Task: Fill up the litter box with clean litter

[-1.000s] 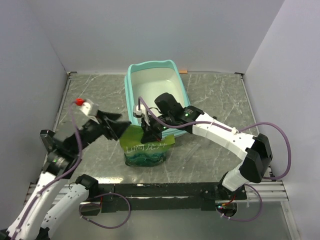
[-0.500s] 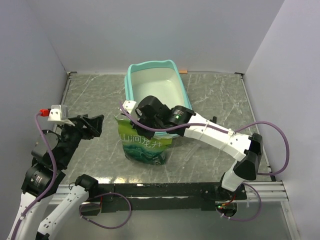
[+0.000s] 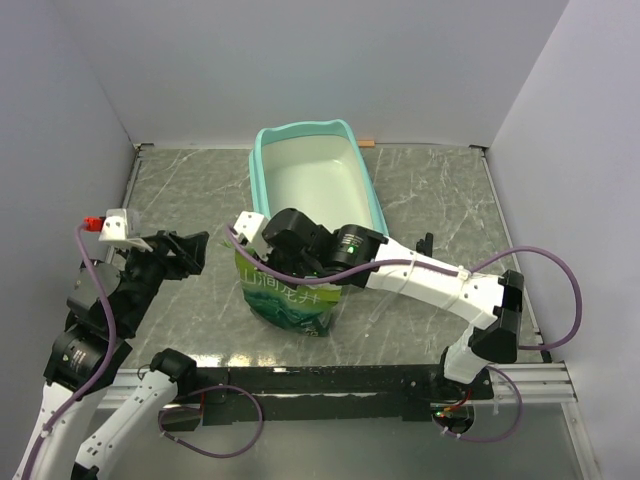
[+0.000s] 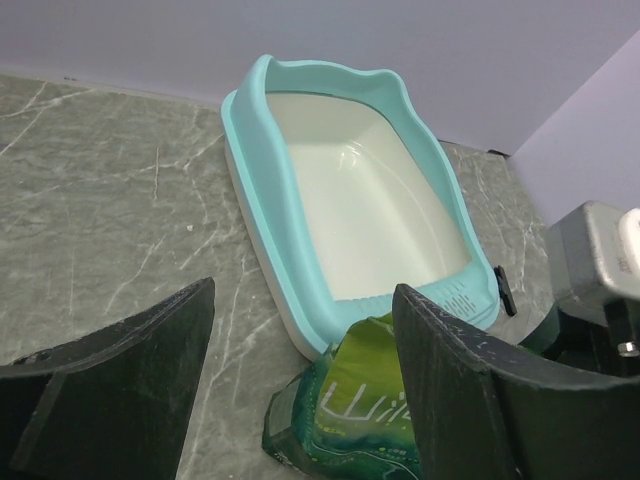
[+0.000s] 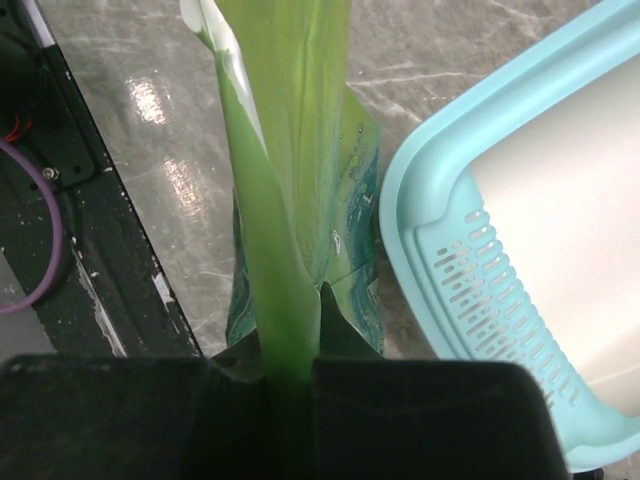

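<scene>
The turquoise litter box (image 3: 262,190) stands at the back middle of the table, its whitish inside bare; no clean litter shows in any view. A glossy green bag (image 3: 290,300) stands upright just in front of its near end. My right gripper (image 3: 272,252) is shut on the bag's top edge; in the right wrist view the green film (image 5: 280,150) runs up from between the jaws (image 5: 290,370), with the box (image 5: 450,200) to the right. My left gripper (image 3: 190,250) is open and empty, left of the bag. Its view (image 4: 300,300) shows the box (image 4: 265,170) and the bag (image 4: 370,410).
A small black piece (image 3: 427,243) lies on the marble table right of the box; it also shows in the left wrist view (image 4: 503,285). A small orange object (image 3: 368,143) sits at the back wall. White walls close in the left, back and right sides.
My left arm drew back to the left, away from the bag, then stayed. My right gripper rose a little, still holding the bag's top edge.
</scene>
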{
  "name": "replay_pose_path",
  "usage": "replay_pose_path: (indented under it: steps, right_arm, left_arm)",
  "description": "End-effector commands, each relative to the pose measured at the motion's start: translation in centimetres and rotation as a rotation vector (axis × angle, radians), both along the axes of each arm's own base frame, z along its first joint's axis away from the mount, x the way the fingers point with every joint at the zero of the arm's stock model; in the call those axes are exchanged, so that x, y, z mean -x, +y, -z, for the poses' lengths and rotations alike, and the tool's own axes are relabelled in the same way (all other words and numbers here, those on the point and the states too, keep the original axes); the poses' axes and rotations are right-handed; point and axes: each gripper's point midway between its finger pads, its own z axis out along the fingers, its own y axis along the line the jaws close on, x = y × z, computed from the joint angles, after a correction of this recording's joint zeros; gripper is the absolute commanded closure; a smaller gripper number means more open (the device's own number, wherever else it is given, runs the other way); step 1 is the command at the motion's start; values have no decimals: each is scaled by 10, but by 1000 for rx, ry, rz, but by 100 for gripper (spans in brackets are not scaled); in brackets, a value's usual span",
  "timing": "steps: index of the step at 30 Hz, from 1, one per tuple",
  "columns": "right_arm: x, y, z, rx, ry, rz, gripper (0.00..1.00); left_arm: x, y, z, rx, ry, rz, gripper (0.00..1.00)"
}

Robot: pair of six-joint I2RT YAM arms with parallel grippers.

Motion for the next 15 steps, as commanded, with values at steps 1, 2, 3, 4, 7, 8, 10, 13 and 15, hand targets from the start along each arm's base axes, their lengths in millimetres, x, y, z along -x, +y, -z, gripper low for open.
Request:
replay_pose_path:
  steps: [1, 2, 3, 4, 7, 8, 10, 13, 15]
  right_arm:
    - [-20, 8, -179, -485, -261, 65, 100]
    - [-22, 11, -181, -479, -276, 62, 100]
    - [-22, 10, -197, -507, -294, 64, 100]
    - [-23, 8, -200, -495, -300, 67, 100]
    - [-24, 10, -212, -500, -321, 51, 100]
    - [-23, 11, -211, -497, -319, 44, 100]
    - [-22, 11, -199, -488, -299, 45, 100]
    - [-15, 23, -151, -469, -203, 30, 100]
    - [-11, 33, -105, -443, -115, 42, 100]
  left_arm:
    - [-3, 3, -11, 10, -17, -21, 24]
    - [-4, 3, -10, 11, -15, -23, 24]
    - [-4, 3, -10, 9, -16, -24, 24]
    - [-3, 3, -9, 10, -14, -25, 24]
    - [-1, 5, -9, 3, -13, -30, 24]
    - [-1, 7, -9, 3, -13, -37, 24]
    - [1, 8, -10, 4, -19, -40, 23]
    - [3, 9, -8, 7, -19, -37, 23]
    - [3, 8, -6, 9, -16, -35, 23]
